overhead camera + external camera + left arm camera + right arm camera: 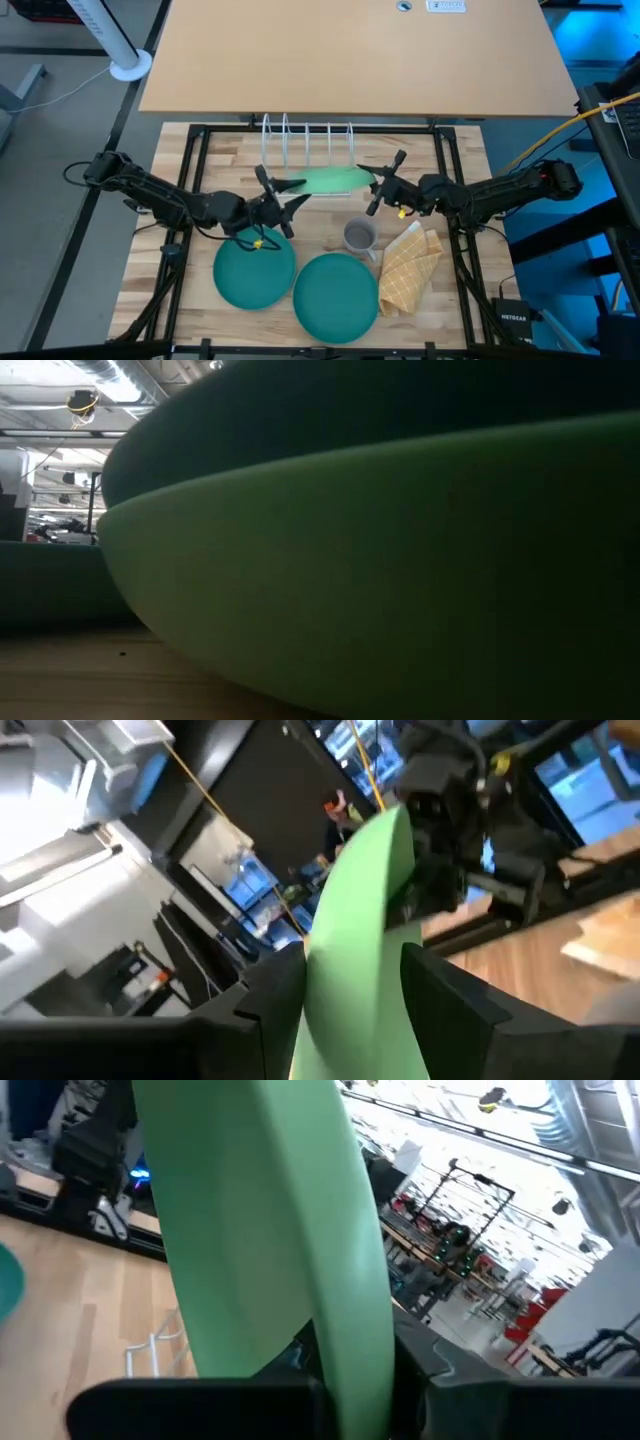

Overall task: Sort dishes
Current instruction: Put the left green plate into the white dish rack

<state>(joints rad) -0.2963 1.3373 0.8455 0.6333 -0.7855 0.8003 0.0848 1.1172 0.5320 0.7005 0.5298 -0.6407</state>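
A light green plate point(328, 180) is up in the air, steeply tilted, in front of the wire rack point(308, 140). My left gripper point(283, 197) is part open around its left rim, and my right gripper point(378, 185) is shut on its right rim. Two darker teal plates point(255, 268) point(335, 297) lie flat on the table's near part. In the low view one plate point(380, 580) fills the picture, so both grippers are hidden there. My left gripper has the light green plate's left rim point(352, 990) between its two part-open fingers point(270, 1005), which come level from the table's left. The plate is lifted clear and stands steeply tilted. My right gripper pinches the opposite rim point(355, 1350) between its fingers point(440, 1370), coming level from the table's right.
A small grey cup point(358, 236) stands right of centre, and a tan waffle cloth point(408, 268) lies beside it toward the right edge. The white wire rack stands at the table's far edge. A black frame point(200, 140) borders the wooden table.
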